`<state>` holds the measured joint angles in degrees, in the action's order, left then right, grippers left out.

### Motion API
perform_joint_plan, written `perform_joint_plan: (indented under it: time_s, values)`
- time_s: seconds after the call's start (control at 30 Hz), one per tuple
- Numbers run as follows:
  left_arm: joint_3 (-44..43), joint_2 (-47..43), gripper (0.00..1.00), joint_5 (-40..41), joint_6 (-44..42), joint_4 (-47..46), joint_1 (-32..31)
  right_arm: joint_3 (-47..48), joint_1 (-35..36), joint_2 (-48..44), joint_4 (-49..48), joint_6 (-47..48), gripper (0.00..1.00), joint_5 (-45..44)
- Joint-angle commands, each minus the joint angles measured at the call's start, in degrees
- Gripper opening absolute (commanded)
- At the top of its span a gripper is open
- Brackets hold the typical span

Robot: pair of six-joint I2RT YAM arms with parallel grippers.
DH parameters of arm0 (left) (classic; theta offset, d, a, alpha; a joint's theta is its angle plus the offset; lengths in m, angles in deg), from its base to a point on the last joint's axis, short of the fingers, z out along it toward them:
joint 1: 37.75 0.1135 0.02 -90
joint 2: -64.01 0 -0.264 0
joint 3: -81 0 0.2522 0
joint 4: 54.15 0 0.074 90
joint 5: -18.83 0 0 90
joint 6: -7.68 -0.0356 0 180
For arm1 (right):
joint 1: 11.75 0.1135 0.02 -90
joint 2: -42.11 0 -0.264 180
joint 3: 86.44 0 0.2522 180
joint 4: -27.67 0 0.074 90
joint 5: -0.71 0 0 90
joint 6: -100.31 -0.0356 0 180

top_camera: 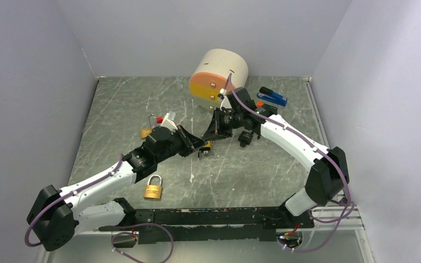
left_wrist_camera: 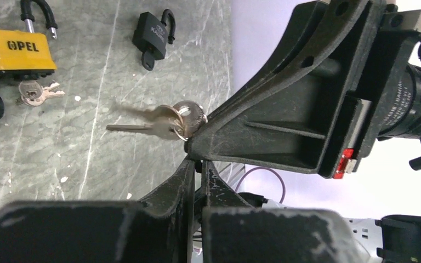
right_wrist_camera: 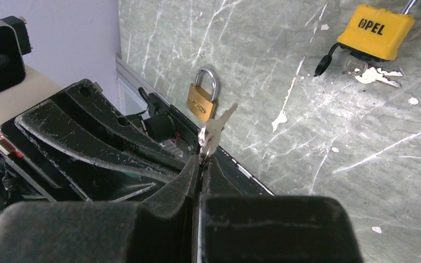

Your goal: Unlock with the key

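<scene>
Right gripper point(right_wrist_camera: 200, 161) pinches the small silver key point(right_wrist_camera: 211, 131), blade towards the brass padlock point(right_wrist_camera: 202, 101) by the grey marbled table's point(top_camera: 241, 164) near edge. Left gripper point(left_wrist_camera: 195, 164) is nearly closed; its hold is unclear.

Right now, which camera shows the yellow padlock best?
Left wrist: the yellow padlock shows whole, shackle and label. In right wrist the padlock loses its shackle at the frame edge; in top external the padlock is partly hidden by the left arm.

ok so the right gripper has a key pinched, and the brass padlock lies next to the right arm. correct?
Not quite. The right gripper does pinch a key, but the brass padlock lies next to the left arm, not the right one. The top view shows it.
</scene>
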<state>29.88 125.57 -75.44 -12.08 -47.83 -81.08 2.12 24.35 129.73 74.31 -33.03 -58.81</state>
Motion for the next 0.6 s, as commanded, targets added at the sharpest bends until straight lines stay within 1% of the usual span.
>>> perform_joint_plan:
  time_s: [0.0,0.1,0.23,0.27,0.33,0.37,0.47,0.57]
  values:
    - [-3.7,0.9,0.03,4.2,-4.2,2.6,0.8,2.5,-0.5,-3.0,4.0,2.0,0.01,3.6]
    - [-5.5,1.6,0.02,3.0,-7.5,3.5,0.8,2.5,-0.9,-3.8,3.9,2.6,0.12,4.1]
    - [-6.6,1.3,0.03,-0.7,-12.4,2.7,0.9,1.9,-1.4,-5.2,3.3,3.2,0.36,4.1]
    - [-7.0,1.2,0.02,-1.6,-13.7,2.9,0.9,2.0,-1.8,-5.5,3.4,3.6,0.43,4.0]
    - [-8.4,0.8,0.02,-3.8,-16.4,6.2,1.2,2.1,-3.0,-6.7,3.3,4.9,0.51,3.6]
    - [-9.0,0.8,0.03,-5.3,-17.9,7.2,1.3,2.0,-3.5,-7.6,2.6,5.9,0.54,3.5]
    - [-11.9,0.7,0.03,-11.5,-23.1,14.5,1.5,1.2,-4.4,-11.1,-0.5,11.1,0.61,5.1]
    - [-15.8,1.6,0.03,-19.5,-28.7,22.3,1.5,-1.2,-4.4,-15.2,-6.0,14.9,0.64,10.7]
